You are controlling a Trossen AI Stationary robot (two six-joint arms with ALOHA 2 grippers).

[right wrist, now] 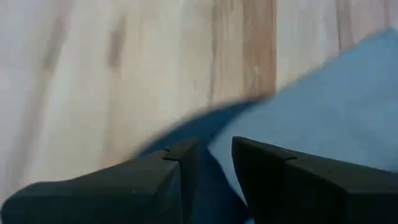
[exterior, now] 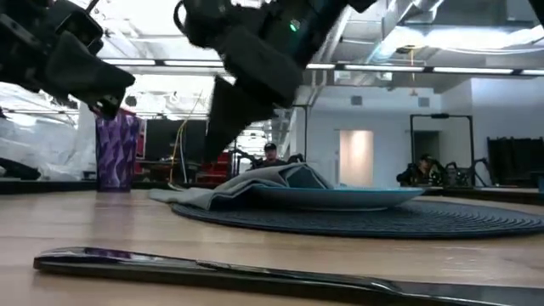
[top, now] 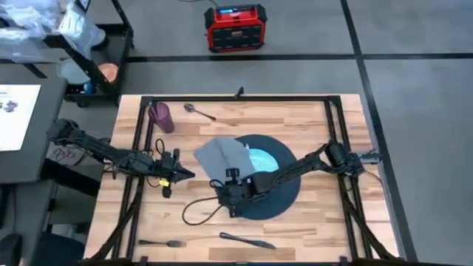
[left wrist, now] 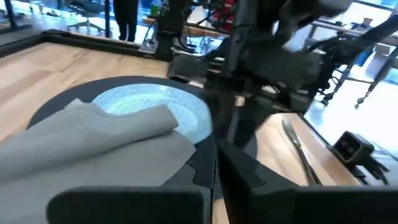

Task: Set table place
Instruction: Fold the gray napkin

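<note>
The place, a round dark mat (top: 284,198), lies flat on the table (top: 318,229). On it sits a light blue plate (top: 264,158). A grey napkin (top: 222,155) is draped over the plate's left part and down onto the mat. My right gripper (top: 230,201) hangs above the mat's near left edge (right wrist: 186,134), pointing down, with a narrow gap between its fingers and nothing in it. My left gripper (top: 185,174) hovers shut left of the mat, pointing toward the napkin (left wrist: 93,143).
A purple cup (top: 161,117) and a spoon (top: 199,111) are at the far left. A fork (top: 159,242) and a knife (top: 247,240) lie by the near edge. A black cable loop (top: 196,213) hangs from my right gripper, left of the mat. Black rails (top: 222,97) frame the tabletop.
</note>
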